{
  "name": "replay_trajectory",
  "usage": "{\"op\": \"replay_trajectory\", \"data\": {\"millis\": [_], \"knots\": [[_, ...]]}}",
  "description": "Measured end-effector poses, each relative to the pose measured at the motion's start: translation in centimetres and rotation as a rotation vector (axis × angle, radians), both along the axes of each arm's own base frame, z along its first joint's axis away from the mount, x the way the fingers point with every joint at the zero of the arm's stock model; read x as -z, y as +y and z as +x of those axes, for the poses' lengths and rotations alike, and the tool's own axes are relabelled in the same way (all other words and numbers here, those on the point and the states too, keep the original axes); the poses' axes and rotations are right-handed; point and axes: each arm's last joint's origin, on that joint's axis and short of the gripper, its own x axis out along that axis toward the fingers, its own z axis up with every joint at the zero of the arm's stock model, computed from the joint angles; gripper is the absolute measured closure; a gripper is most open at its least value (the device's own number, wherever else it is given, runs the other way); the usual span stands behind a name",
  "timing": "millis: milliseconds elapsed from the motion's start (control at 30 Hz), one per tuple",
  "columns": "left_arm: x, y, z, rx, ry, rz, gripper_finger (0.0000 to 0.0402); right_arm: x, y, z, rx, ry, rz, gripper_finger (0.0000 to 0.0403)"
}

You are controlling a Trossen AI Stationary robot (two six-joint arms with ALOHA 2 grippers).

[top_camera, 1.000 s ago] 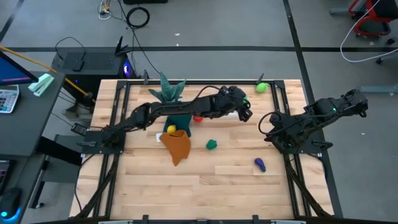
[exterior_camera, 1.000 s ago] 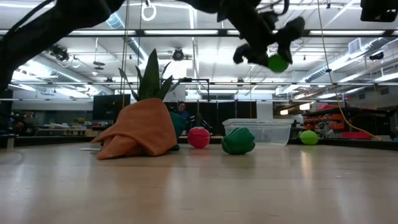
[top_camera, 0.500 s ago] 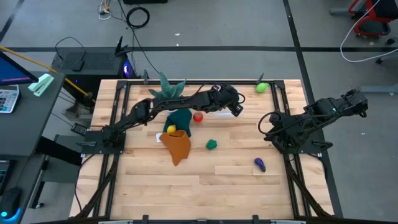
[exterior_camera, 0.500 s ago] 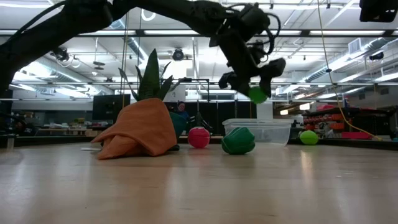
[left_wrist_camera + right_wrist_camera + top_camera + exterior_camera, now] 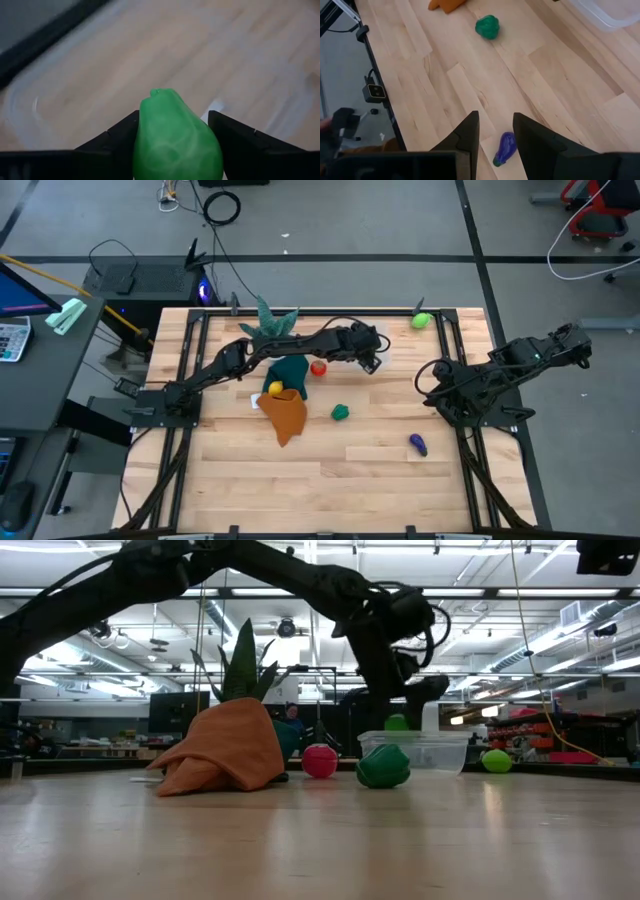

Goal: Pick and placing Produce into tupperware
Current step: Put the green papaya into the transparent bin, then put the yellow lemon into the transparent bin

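Light green produce (image 5: 177,142) is showing between the black fingers (image 5: 112,137). Dark green (image 5: 487,27), red (image 5: 319,761), yellow (image 5: 275,388) and purple (image 5: 504,149) pieces are sitting on pale wood-grain desk (image 5: 350,470). Orange cloth (image 5: 222,750) is lying over teal cloth (image 5: 291,370); tupperware (image 5: 430,751) is showing clear.

Left wrist view: light green fruit (image 5: 176,140) cut off at frame edge; tupperware (image 5: 30,107) behind it blurred.
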Motion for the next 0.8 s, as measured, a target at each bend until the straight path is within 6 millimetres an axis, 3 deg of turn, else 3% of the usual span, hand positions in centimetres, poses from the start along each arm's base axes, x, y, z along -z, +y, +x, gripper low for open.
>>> {"op": "replay_trajectory", "data": {"millis": [133,367,800], "knots": [[1.7,0.0,-0.1,0.003,0.059,-0.019,0.0159,0.0,0.0,0.1,0.009,-0.005,0.007,0.0317],[1.7,-0.1,0.0,0.015,0.056,-0.026,0.0171,0.0,0.0,0.1,0.020,-0.005,0.000,0.0317],[1.7,0.0,0.0,0.015,0.052,-0.026,0.0146,0.0,0.0,0.1,0.022,-0.006,-0.006,0.0317]]}}
